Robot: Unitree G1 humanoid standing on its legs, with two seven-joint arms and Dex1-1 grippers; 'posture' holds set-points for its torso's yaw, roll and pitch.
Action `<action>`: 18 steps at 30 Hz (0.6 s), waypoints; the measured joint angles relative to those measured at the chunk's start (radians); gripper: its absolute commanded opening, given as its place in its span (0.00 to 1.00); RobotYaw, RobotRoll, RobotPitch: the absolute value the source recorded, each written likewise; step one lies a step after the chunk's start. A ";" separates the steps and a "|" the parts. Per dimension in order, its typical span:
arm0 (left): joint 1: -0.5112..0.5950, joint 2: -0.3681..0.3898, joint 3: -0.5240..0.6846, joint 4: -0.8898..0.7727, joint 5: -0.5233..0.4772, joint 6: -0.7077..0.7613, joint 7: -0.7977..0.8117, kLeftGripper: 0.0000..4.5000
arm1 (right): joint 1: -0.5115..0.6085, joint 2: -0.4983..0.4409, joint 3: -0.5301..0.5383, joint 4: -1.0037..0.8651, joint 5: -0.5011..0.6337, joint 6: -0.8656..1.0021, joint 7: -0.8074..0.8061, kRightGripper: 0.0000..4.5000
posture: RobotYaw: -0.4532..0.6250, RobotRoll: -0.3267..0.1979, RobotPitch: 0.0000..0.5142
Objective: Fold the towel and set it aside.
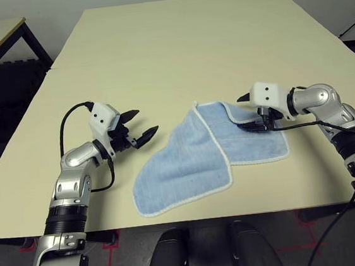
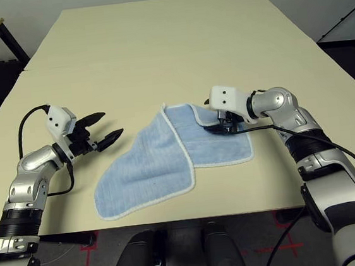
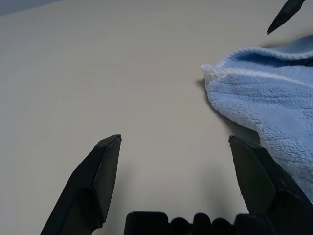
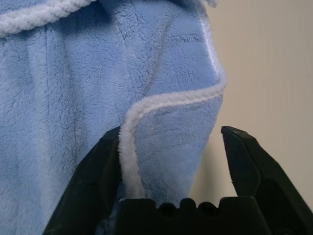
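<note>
On the table (image 1: 175, 50) the soft, floppy towel (image 1: 193, 163) looks best pinched at its white hem, where the right end effector (image 4: 168, 166) straddles a raised flap with fingers apart, left end effector (image 1: 140, 125) spread.

Even, soft overhead light fills the head views; the cream table (image 1: 174, 38) reads bright and flat, without glare or hot spots. Shadows are faint and short: a thin dark rim under the towel (image 1: 199, 162) along its lower edge, and a small soft patch beneath the right gripper (image 1: 257, 123) at centre right. The floor at the lower corners and upper left falls dim. Both head views are sharp across the frame, with slight bending of the table edges toward the borders. In the left wrist view the near black fingers (image 3: 98, 171) look soft. The right wrist view renders terry pile crisply at centre, with its fingers (image 4: 93, 181) dark, slightly blurred, and shading the cloth between them.
</note>
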 measured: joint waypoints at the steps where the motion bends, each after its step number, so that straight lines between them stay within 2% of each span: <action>1: 0.000 0.000 0.000 -0.001 0.000 0.000 0.001 1.00 | 0.000 0.001 0.002 0.000 -0.001 -0.007 0.000 0.64 | 0.47 0.62 0.23; 9: 0.007 -0.003 0.000 -0.005 -0.002 0.000 0.009 1.00 | 0.000 0.002 0.005 -0.003 0.000 -0.029 0.023 0.02 | 0.47 0.62 0.23; 14: 0.007 -0.006 0.000 -0.005 -0.005 0.000 0.009 1.00 | 0.000 0.003 -0.008 -0.004 0.031 -0.018 0.026 0.01 | 0.47 0.62 0.23; 18: 0.007 -0.011 0.000 -0.005 -0.005 0.001 0.012 1.00 | -0.011 0.029 -0.098 -0.001 0.125 0.050 -0.001 0.01 | 0.46 0.62 0.22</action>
